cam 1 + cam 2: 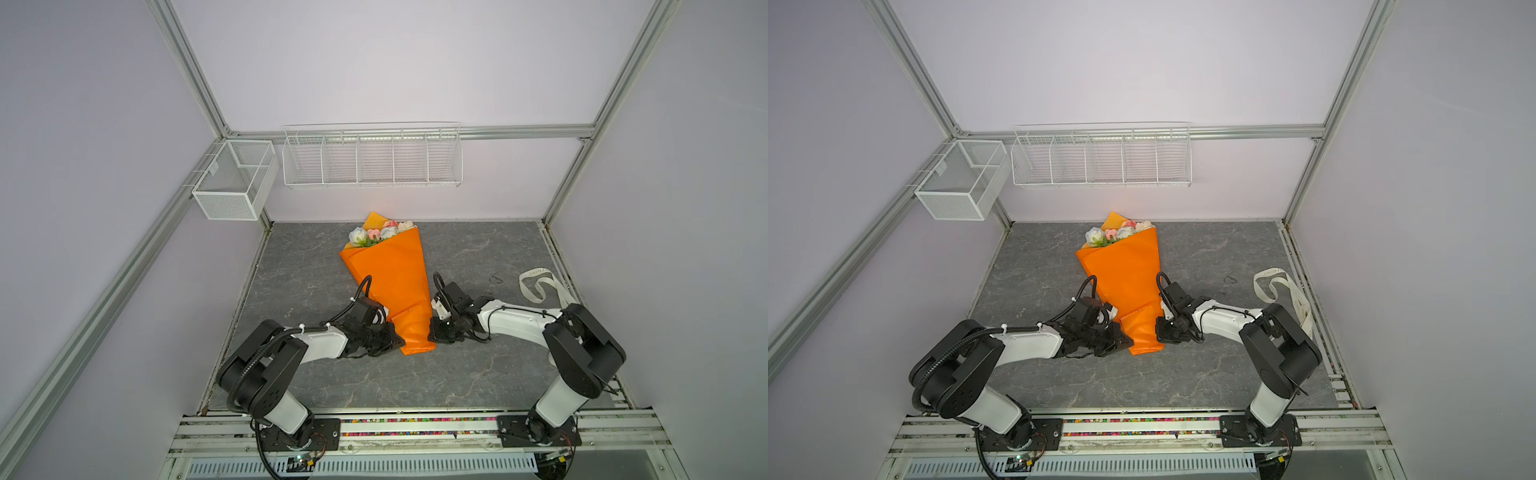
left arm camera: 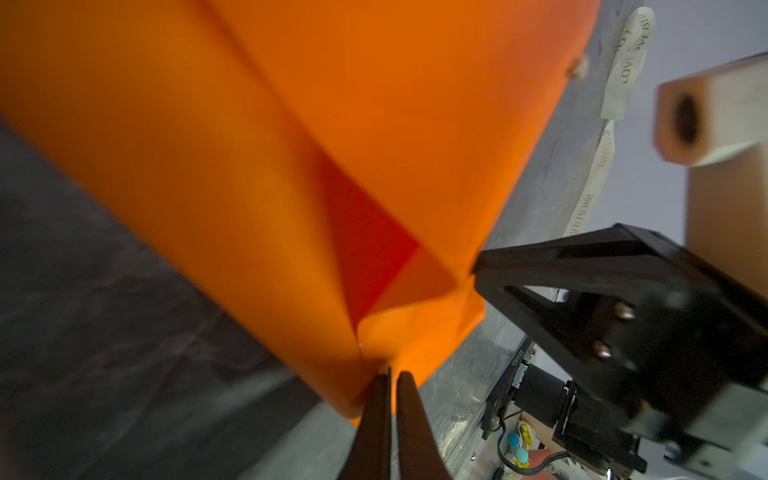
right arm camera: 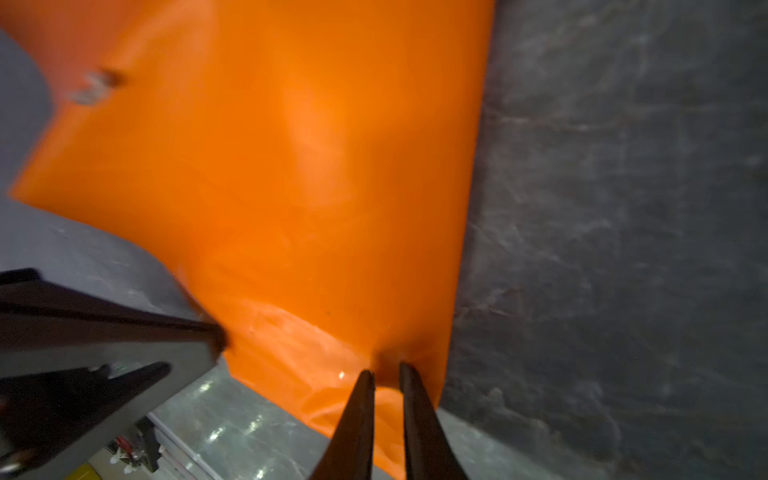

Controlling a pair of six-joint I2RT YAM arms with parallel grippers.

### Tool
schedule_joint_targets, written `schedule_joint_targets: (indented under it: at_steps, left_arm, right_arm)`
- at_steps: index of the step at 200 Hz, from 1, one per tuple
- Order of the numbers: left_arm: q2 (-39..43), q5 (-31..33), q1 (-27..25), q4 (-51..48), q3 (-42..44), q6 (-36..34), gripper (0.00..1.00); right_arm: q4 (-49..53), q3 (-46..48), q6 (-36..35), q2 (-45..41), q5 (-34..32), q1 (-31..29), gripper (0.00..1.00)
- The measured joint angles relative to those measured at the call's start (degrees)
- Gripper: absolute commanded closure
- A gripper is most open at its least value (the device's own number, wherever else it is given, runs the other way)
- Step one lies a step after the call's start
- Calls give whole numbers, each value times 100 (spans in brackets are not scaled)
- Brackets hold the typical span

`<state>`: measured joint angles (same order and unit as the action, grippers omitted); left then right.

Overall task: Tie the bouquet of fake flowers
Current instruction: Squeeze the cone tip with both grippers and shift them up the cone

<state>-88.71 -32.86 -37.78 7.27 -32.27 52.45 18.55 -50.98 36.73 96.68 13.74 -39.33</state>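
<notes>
- Closest in, the left pincer [image 2: 390, 374] shows two slim black fingers [image 2: 376, 415] all but closed on a thin edge at the narrow end of the glossy orange paper cone [image 2: 291, 145].
- And the right pincer [image 3: 386, 370]?
- A slim gap, with a fold of the same cone nipped between the jaws, on the opposite side. The bouquet of fake flowers [image 1: 380, 235], pink, white and cream roses, lies wrapped in that cone in the middle of the grey marbled bench [image 1: 311, 374], blooms toward the back wall.
- What could go wrong?
- I'd judge the wrap could spring open if either pinch slips, glossy paper being slick; pulling apart might tear it. The cream printed ribbon [image 1: 540, 286] lies well apart, so nothing binds the cone yet.
- Anything hidden?
- Stems are hidden inside the paper; both wrist views are blurred, so each grip's depth I cannot tell.
</notes>
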Motion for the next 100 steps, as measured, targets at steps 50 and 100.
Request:
schedule_joint_targets:
  at_steps: [50, 100]
  left_arm:
    - [1067, 52, 55, -667, -680, -131, 86]
    - [846, 133, 667, -638, -1368, -105, 87]
  right_arm:
    - [258, -103, -39, -177, 2, 0, 79]
    - [243, -1255, -122, -144, 92, 264, 77]
